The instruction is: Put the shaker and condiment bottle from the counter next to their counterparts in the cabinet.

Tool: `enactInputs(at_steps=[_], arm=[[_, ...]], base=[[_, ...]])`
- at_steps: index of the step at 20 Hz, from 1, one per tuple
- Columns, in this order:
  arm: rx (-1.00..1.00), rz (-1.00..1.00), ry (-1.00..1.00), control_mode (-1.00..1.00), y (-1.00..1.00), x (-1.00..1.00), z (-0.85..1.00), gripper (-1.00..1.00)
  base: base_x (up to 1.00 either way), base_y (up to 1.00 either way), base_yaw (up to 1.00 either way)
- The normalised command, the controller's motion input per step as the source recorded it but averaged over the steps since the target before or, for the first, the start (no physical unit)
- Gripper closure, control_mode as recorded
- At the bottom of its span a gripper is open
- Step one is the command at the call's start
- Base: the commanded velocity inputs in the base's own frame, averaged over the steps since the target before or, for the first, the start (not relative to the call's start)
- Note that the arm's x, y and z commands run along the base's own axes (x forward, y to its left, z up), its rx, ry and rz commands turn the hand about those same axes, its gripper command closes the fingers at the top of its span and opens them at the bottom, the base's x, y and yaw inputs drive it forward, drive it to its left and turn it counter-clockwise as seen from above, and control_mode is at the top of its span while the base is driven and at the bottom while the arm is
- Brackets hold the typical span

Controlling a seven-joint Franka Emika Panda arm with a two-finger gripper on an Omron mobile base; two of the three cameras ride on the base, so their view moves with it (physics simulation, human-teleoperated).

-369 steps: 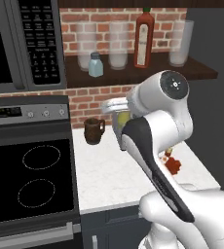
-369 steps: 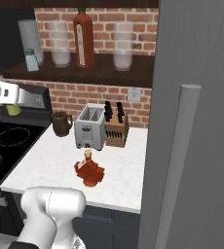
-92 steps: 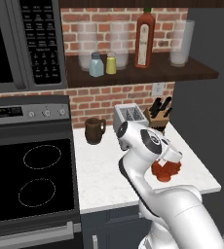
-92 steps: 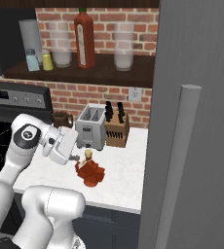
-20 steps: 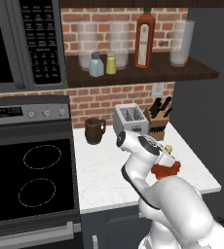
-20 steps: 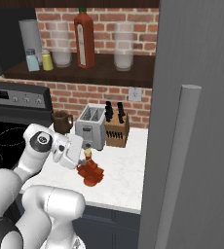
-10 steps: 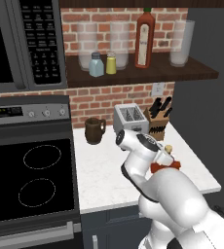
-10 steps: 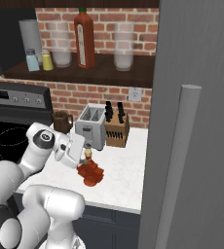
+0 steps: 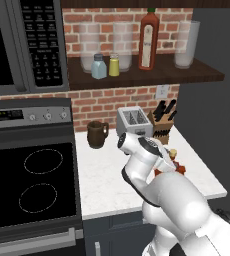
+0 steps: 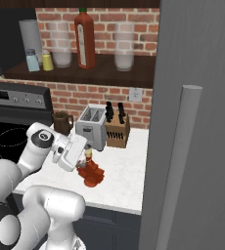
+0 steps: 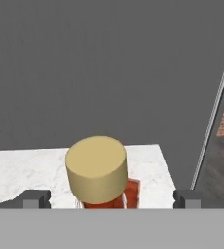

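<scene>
End effector (image 11: 111,198), jaws spread wide and empty, straddles the upright bottle (image 11: 96,175) at 7 o'clock, its stopper between the fingertips.

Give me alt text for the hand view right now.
The condiment bottle's tan stopper sits close up between the open jaws of the gripper, its dark-red body just visible beneath. Behind it is the white speckled counter and a flat grey wall.

A red brick wall (image 9: 112,102) backs the kitchen, with a black microwave (image 9: 22,45) at ten o'clock above a black stove (image 9: 32,185), a silver toaster (image 9: 133,120) and knife block (image 9: 162,125) at centre, a tall grey panel (image 10: 197,122) at three o'clock
</scene>
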Motion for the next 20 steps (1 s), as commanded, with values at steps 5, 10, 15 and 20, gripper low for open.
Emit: enactInputs(at_steps=[5,10,15,20], arm=[[0.00,-0.08,-0.06,-1.00,0.00,0.00,-0.05,1.00],[0.00,-0.01,-0.02,-1.00,0.00,0.00,-0.01,1.00],[0.00,0.00,0.00,-1.00,0.00,0.00,0.00,1.00],[0.00,0.01,0.00,-1.00,0.02,-0.10,0.23,1.00]], base=[[0.00,0.00,0.00],[0.00,0.00,0.00],[0.00,0.00,0.00],[0.00,0.00,0.00]])
